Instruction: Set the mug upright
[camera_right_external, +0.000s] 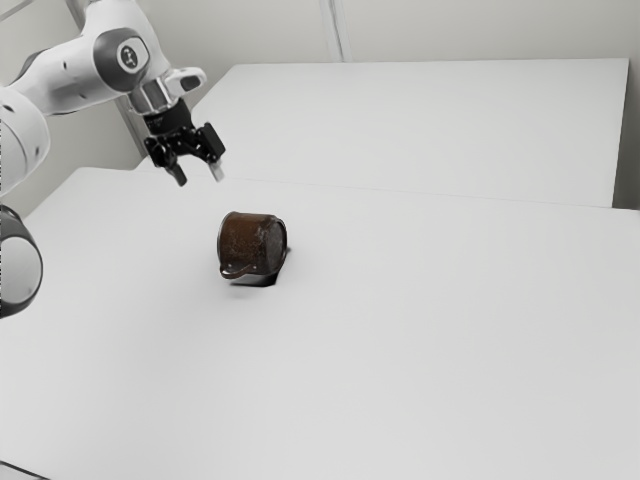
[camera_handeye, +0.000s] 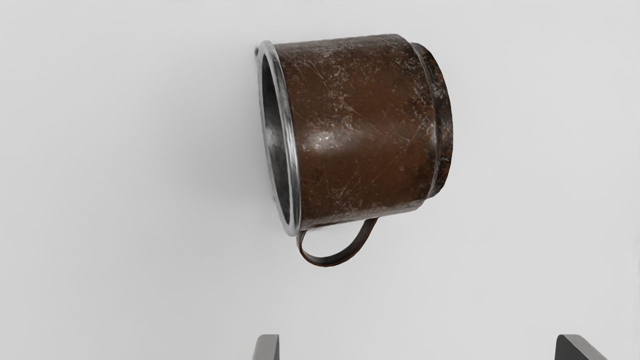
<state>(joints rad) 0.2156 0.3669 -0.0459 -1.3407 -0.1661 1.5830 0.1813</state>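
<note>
The gripper (camera_right_external: 200, 176) hangs above the table, up and to the left of the mug in the exterior view. A brown, scratched metal mug (camera_right_external: 250, 242) lies on its side, with its base toward the exterior view's right and its handle low on the near side. In the wrist view the mug (camera_handeye: 357, 130) shows its silver rim, part of its dark inside and its looped handle. Apart from it, the gripper (camera_handeye: 417, 347) is open, its two fingertips wide apart with nothing between them.
The white table (camera_right_external: 380, 360) carries the mug on its surface. Behind it, another white surface (camera_right_external: 430, 130) stretches toward the back wall. The arm's links come in at the exterior view's upper left.
</note>
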